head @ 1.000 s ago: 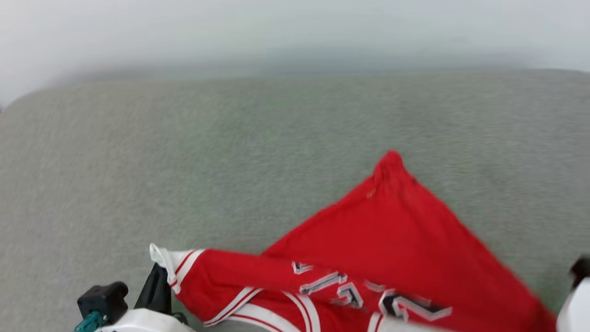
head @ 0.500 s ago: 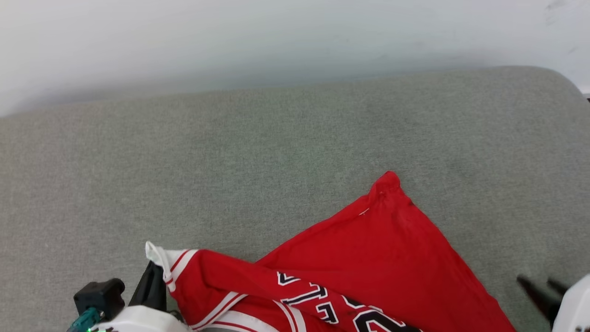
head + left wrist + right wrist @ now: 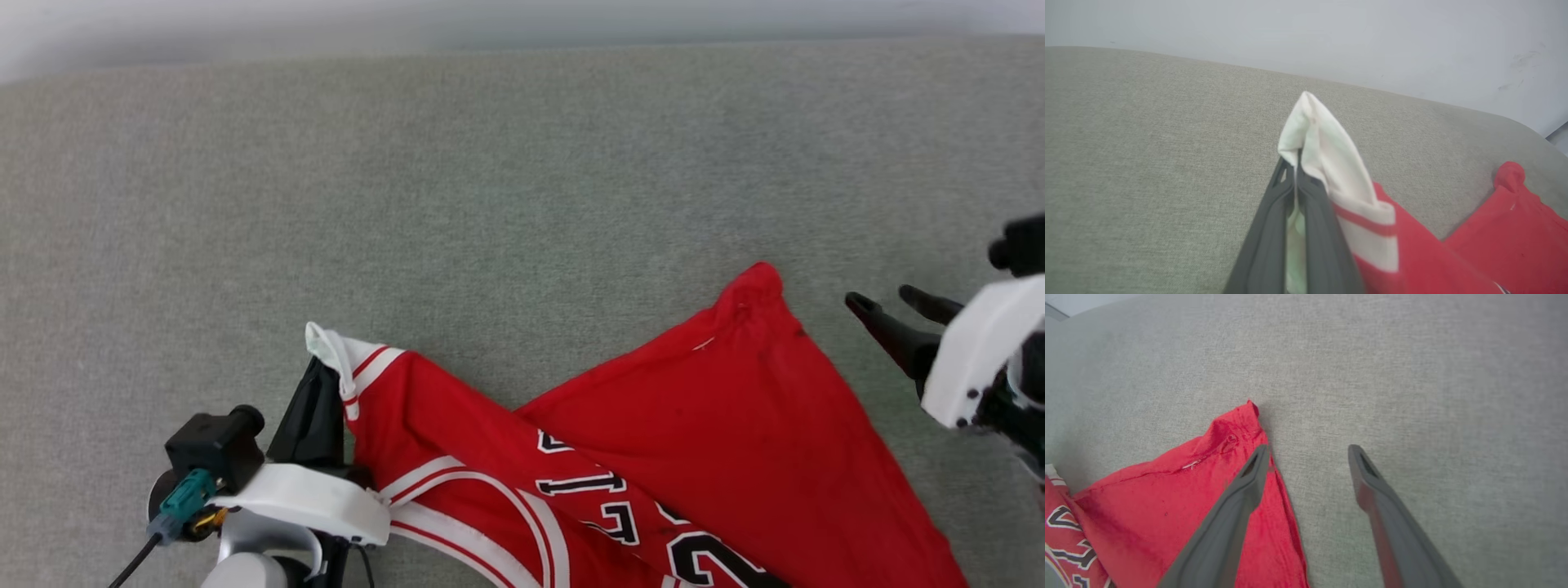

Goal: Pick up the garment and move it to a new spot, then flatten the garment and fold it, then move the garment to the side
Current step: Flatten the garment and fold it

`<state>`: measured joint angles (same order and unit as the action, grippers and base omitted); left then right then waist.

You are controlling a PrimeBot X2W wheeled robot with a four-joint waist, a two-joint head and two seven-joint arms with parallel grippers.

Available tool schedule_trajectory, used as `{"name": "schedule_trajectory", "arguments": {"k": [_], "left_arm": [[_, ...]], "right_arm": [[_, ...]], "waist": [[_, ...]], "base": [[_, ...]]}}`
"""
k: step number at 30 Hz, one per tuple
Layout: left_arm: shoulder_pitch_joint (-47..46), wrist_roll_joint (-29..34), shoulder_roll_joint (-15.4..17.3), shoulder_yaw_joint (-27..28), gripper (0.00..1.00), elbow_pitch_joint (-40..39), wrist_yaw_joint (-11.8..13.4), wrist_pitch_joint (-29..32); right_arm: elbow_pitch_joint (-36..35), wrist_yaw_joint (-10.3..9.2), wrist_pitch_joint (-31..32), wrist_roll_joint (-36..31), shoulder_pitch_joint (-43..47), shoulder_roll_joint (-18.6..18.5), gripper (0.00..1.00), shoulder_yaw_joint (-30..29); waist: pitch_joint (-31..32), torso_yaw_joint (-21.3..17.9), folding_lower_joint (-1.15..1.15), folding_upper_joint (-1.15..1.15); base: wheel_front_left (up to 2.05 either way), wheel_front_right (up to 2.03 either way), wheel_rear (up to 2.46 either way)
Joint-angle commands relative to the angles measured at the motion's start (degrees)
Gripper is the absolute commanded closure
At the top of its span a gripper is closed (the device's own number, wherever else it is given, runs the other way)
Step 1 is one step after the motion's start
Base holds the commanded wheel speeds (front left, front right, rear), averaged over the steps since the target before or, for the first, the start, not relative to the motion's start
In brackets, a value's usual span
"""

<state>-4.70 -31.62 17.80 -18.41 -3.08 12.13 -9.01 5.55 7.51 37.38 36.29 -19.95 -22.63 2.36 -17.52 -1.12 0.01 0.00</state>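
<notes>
The garment (image 3: 702, 425) is a red jersey with white striped trim and black lettering, lying crumpled on the grey couch cushion (image 3: 490, 180) at the lower middle and right of the head view. My left gripper (image 3: 320, 390) is shut on the garment's white sleeve end (image 3: 1318, 139), which sticks up past the fingertips. My right gripper (image 3: 890, 304) stands open at the right, just beside the garment's far red corner (image 3: 1241, 424); its jaws are spread, one finger (image 3: 1237, 498) over the red cloth's edge and the other over bare cushion, with nothing between them.
Grey fabric stretches wide behind and to the left of the garment. A pale wall (image 3: 1331, 36) rises behind the cushion's back edge, and the cushion's rounded right corner (image 3: 1531, 130) shows in the left wrist view.
The right gripper has opened and moved to beside the garment's red corner, which still lies on the cushion. The head camera has tilted down. The left gripper still holds the sleeve.
</notes>
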Motion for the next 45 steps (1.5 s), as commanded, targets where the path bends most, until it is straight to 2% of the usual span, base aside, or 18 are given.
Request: {"name": "schedule_trajectory", "arguments": {"k": [1,8,15,16,17,18,19,23,28,33,39,45], "left_arm": [[-1.54,0.61,-0.29,-0.48,1.00,-0.28,-0.11,-0.42],[-4.61,1.30,-1.87,-2.40,1.00,-0.08,-1.11,-1.15],[-6.63,1.40,-3.08,-3.20,1.00,0.94,-1.82,-2.23],[-6.65,1.42,-3.13,-3.31,1.00,1.14,-1.85,-2.38],[-6.72,1.36,-3.23,-3.40,1.00,1.33,-1.91,-2.34],[-6.87,1.29,-3.24,-3.45,1.00,1.52,-1.92,-2.38],[-7.05,1.23,-3.28,-3.47,1.00,1.67,-1.97,-2.47],[-6.97,0.82,-3.18,-3.26,1.00,2.45,-1.97,-2.78],[-7.40,0.29,-2.17,-2.61,1.00,3.04,-2.56,-2.50],[-10.20,0.67,0.88,-1.86,1.00,3.89,-4.04,-0.91],[-18.43,0.58,4.12,-0.52,1.00,6.86,-6.76,1.68],[-29.18,-2.73,4.43,1.53,1.00,13.39,-9.97,4.12]], "right_arm": [[0.96,-0.04,4.23,0.51,-3.22,-0.49,0.00,1.54],[3.70,-0.03,16.00,1.09,-10.80,-0.98,0.00,6.05],[8.78,-0.03,21.99,2.35,-13.54,-0.73,0.00,12.83],[9.84,-0.04,22.75,2.88,-13.51,-0.51,0.22,13.90],[10.76,-0.03,23.31,3.53,-13.44,-0.21,0.64,14.71],[11.24,-0.03,23.50,3.86,-13.53,-0.10,0.94,15.49],[11.80,-0.03,23.83,4.24,-13.63,-0.14,1.00,16.21],[12.16,-0.03,22.39,5.31,-14.57,-1.46,1.00,17.67],[11.45,-0.03,16.97,6.02,-15.89,-3.12,1.00,18.32],[12.23,-0.03,9.75,4.58,-17.31,-4.23,1.00,17.79],[14.77,-0.03,2.11,1.49,-19.90,-3.12,1.00,16.17],[17.77,-0.03,-2.37,-1.55,-24.38,-2.01,1.00,14.17]], "waist": [[-2.43,1.81,-0.01,0.00],[-5.87,4.56,-0.01,0.00],[-8.03,6.20,-0.01,0.00],[-8.14,6.33,-0.01,0.00],[-8.21,6.42,-0.01,0.00],[-8.24,6.51,-0.01,0.00],[-8.23,6.58,-0.01,0.00],[-7.35,6.47,-0.01,0.00],[-4.09,5.47,-0.01,0.00],[0.70,3.74,-0.01,0.00],[6.52,1.31,-0.01,0.00],[9.73,-0.73,-0.01,0.00]], "base": [[0.00,0.00,0.00],[0.00,0.00,0.00],[0.00,0.00,0.00],[0.00,0.00,0.00],[0.00,0.00,0.00],[0.00,0.00,0.00],[0.00,0.00,0.00],[0.00,0.00,0.00],[0.00,0.00,0.00],[0.00,0.00,0.00],[0.00,0.00,0.00],[0.00,0.00,0.00]]}}
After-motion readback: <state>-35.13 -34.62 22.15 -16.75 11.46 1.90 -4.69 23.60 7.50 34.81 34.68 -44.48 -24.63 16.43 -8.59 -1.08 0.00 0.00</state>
